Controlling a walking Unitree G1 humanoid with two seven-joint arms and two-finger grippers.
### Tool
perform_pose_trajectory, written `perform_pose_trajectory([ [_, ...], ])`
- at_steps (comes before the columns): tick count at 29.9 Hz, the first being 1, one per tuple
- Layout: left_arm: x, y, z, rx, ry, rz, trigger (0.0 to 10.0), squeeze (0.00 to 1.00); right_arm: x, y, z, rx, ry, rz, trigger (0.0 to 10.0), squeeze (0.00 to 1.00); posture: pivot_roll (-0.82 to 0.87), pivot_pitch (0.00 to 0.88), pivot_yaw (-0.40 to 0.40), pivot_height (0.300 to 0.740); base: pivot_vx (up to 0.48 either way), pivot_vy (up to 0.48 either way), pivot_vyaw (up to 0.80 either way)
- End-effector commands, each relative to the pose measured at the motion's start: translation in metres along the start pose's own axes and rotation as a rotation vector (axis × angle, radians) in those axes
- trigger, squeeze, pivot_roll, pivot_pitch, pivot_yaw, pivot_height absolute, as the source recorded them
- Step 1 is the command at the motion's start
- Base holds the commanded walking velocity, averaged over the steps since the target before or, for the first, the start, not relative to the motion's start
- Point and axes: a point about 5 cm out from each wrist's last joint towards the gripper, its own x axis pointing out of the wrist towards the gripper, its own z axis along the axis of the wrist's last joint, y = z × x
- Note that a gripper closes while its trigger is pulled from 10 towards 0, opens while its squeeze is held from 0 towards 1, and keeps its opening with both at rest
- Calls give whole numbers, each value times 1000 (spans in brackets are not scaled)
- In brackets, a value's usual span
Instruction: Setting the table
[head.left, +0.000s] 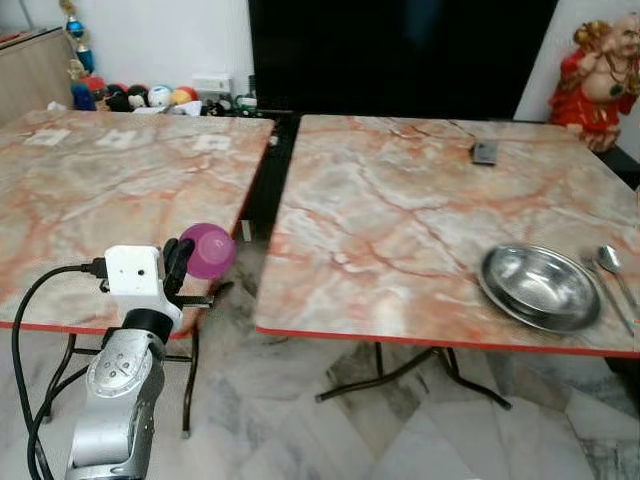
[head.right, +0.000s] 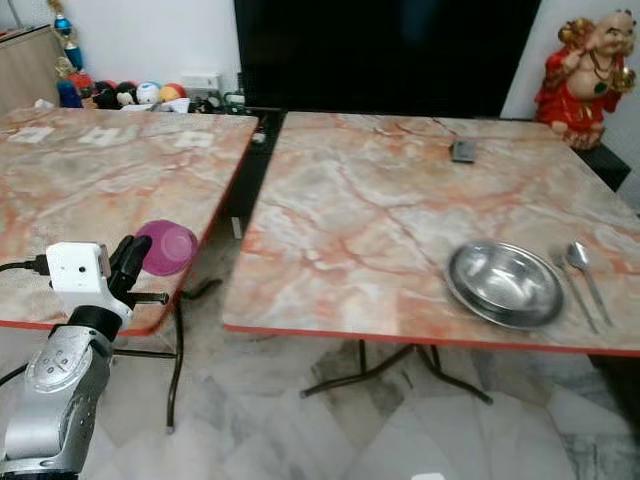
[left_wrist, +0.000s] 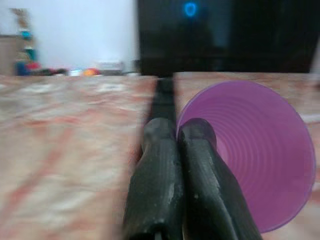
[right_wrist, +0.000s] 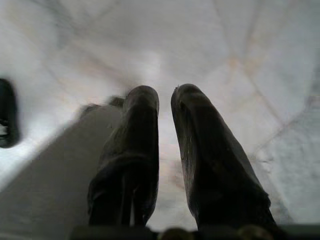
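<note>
1. The step in hand looked like carrying the purple cup (head.left: 208, 250) across to the place setting at the lower right of the frame, where a steel bowl (head.left: 538, 287) and a spoon (head.left: 612, 272) lay on the right bench (head.left: 400, 230).
2. To do it well, the left arm would need to lift the cup clear of the gap between the two benches and set it down upright just beside the bowl, without knocking the spoon.
3. Since the grip was on the rim alone, a slow, level carry seemed wise; a tilt might let the cup slip.
4. The left pincer (head.left: 178, 262) sat at the lower left of the frame, over the near edge of the left bench (head.left: 100, 190).
5. Its fingers (left_wrist: 160, 175) were pressed nearly together, pinching the cup's rim, with one finger inside the mouth.
6. The cup hung on its side, mouth facing back toward the wrist.
7. The right pincer (right_wrist: 162, 117) pointed at the marble floor (right_wrist: 240, 60), fingers slightly apart and holding nothing.
</note>
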Motion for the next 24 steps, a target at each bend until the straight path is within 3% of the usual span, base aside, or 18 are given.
perform_pose_trajectory([
  [1,2,5,8,27,-25,-2,10000,0,0,3,1,11,-5,3,10000,0,51,0,1,740,0,-446,0],
  [24,2,6,9,48,-21,-26,10000,0,0,1,1,7,-1,-1,10000,0,54,0,-2,740,0,-445,0],
])
